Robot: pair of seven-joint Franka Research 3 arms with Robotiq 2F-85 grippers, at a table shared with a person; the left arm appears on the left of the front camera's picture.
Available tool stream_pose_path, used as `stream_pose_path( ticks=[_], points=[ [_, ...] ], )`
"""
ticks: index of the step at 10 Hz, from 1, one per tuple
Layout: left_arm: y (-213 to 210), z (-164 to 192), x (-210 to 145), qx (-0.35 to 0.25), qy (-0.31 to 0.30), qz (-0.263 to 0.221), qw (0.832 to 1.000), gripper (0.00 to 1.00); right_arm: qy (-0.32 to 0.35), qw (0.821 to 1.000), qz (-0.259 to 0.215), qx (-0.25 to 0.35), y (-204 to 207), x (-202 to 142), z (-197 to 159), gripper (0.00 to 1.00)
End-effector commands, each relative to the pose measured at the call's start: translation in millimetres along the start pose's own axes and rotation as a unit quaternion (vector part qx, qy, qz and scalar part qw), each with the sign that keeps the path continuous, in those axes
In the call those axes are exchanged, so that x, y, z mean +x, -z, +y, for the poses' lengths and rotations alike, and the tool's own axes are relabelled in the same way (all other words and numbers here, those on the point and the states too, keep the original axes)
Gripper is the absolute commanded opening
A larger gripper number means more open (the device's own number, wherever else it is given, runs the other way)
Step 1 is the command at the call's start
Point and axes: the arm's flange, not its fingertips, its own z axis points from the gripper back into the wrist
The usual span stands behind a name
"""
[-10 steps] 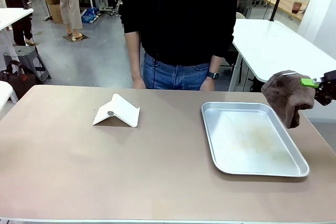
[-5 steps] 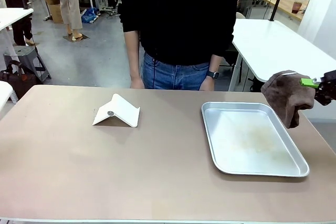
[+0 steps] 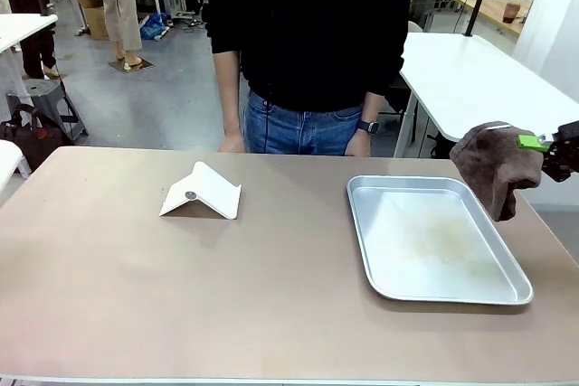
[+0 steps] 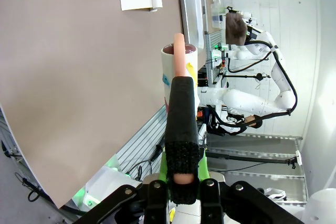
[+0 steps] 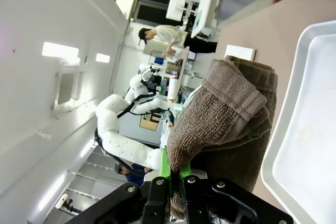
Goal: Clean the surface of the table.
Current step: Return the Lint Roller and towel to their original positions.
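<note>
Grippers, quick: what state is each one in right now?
Left gripper: shut on a black and pink tool.
Right gripper: shut on a brown cloth, off the table.

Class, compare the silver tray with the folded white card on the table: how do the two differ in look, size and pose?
The silver tray is shiny metal with a raised rim; the folded white card is matte and white. The tray is much larger than the card. The tray lies flat with its hollow facing up, while the card stands tented like a small roof. The tray sits on the robot's right side, the card on its left. Both rest on the table, untouched.
</note>
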Motion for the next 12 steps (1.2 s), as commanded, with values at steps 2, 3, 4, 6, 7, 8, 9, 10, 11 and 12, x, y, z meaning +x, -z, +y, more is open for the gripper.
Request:
stream_pose_path(
  ticks=[2, 3, 4, 6, 7, 8, 9, 10, 11, 12],
  points=[
    [23, -51, -3, 0.031, 0.0, 0.024, 0.999, 0.22, -0.069, 0.997, 0.037, 0.008, 50, -5, 23, 0.07],
    [37, -72, 1, 0.034, 0.002, 0.034, 0.999, 0.22, -0.091, 0.994, 0.063, 0.012, 73, -2, 29, 0.07],
    [55, -101, 10, 0.034, 0.008, 0.049, 0.998, 0.22, -0.11, 0.991, 0.081, 0.011, 103, 4, 34, 0.07],
    [100, -145, 32, 0.063, -0.001, 0.062, 0.996, 0.22, -0.133, 0.987, 0.081, -0.025, 165, 17, 31, 0.07],
    [130, -162, 41, 0.072, -0.007, 0.045, 0.996, 0.22, -0.135, 0.986, 0.085, -0.045, 196, 23, 22, 0.07],
    [160, -175, 49, 0.057, -0.035, -0.017, 0.998, 0.22, -0.13, 0.986, 0.081, -0.067, 223, 28, 10, 0.07],
    [191, -185, 55, 0.046, -0.043, -0.037, 0.997, 0.22, -0.129, 0.986, 0.084, -0.071, 245, 35, -4, 0.07],
    [211, -192, 59, 0.05, -0.061, -0.042, 0.996, 0.22, -0.135, 0.986, 0.062, -0.079, 258, 41, -16, 0.07],
    [226, -195, 63, 0.057, -0.064, -0.044, 0.995, 0.22, -0.132, 0.987, 0.053, -0.079, 264, 48, -26, 0.07],
    [239, -196, 63, 0.08, -0.045, -0.026, 0.995, 0.22, -0.132, 0.986, 0.048, -0.085, 266, 52, -36, 0.07]
  ],
)
